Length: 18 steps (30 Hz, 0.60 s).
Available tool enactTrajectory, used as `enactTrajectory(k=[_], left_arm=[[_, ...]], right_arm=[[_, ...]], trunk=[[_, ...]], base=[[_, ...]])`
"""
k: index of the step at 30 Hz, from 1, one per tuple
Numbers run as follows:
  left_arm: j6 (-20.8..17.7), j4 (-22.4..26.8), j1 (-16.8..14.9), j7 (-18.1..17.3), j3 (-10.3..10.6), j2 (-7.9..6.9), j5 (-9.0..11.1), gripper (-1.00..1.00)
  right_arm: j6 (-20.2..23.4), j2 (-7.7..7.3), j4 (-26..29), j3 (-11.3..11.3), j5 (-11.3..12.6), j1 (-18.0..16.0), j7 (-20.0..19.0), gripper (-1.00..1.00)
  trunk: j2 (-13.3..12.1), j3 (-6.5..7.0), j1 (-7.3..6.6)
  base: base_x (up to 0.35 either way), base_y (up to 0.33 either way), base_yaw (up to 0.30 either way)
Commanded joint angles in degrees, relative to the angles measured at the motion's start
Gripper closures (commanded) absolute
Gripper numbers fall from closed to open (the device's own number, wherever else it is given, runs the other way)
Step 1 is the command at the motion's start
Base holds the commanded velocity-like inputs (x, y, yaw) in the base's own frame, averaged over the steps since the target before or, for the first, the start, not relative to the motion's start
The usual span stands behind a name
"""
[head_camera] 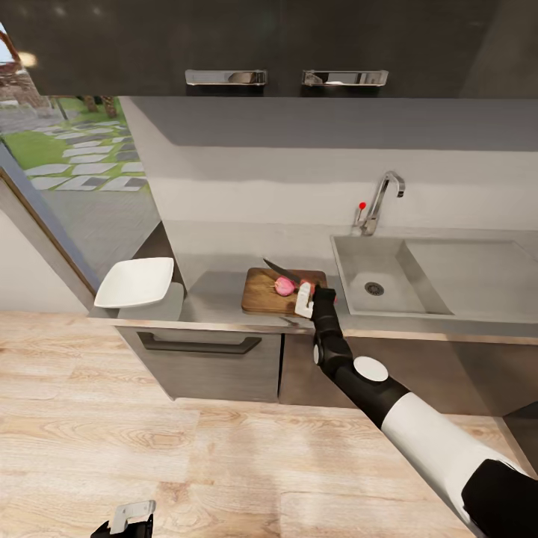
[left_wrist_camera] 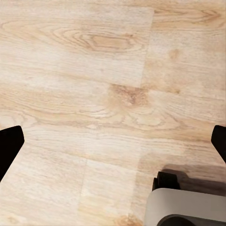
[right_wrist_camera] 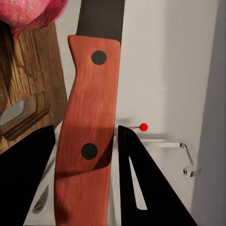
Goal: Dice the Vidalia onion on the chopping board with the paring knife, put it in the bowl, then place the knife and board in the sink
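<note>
The dark wood chopping board (head_camera: pixel 261 297) lies on the grey countertop (head_camera: pixel 217 299), just left of the sink (head_camera: pixel 430 288). On it rests the pinkish Vidalia onion (head_camera: pixel 284 285), which also appears at the board's edge (right_wrist_camera: pixel 28 80) as a pink bulb (right_wrist_camera: pixel 28 12). My right gripper (head_camera: pixel 305 299) is shut on the paring knife, its reddish handle (right_wrist_camera: pixel 87 132) clamped between the black fingers (right_wrist_camera: pixel 141 188). The dark blade (head_camera: pixel 280 270) points away over the onion. The white bowl (head_camera: pixel 136 282) stands at the counter's left end. Low over the floor, my left gripper (head_camera: pixel 127 519) hangs open.
A chrome faucet (head_camera: pixel 382 196) with a red knob (head_camera: pixel 362 205) rises behind the sink. Dark cabinets with a bar handle (head_camera: pixel 200 345) sit under the counter, upper cabinets above. A glass door to a garden is at the left. Pale wooden floor (left_wrist_camera: pixel 94 94) lies below.
</note>
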<state>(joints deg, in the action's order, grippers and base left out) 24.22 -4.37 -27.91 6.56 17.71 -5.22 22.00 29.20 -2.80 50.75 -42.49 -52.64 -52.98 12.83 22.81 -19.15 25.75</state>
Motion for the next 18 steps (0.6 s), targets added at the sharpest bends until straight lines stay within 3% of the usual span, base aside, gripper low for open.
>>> enactTrajectory(k=[1, 18], left_arm=[[0.3, -0.2, -0.08, 0.12, 0.49, 0.03, 0.24, -1.0], [0.3, -0.21, -0.08, 0.12, 0.49, 0.03, 0.24, -1.0]], right_arm=[[0.51, -0.04, -0.23, -0.31, -0.26, -0.08, 0.09, 1.0], [0.42, 0.77, -3.46, -0.49, -0.35, -0.09, 0.09, 1.0]], trunk=[[0.11, -0.1, 0.03], [0.11, -0.1, 0.03]], base=[[0.0, 0.0, 0.0], [0.0, 0.0, 0.0]])
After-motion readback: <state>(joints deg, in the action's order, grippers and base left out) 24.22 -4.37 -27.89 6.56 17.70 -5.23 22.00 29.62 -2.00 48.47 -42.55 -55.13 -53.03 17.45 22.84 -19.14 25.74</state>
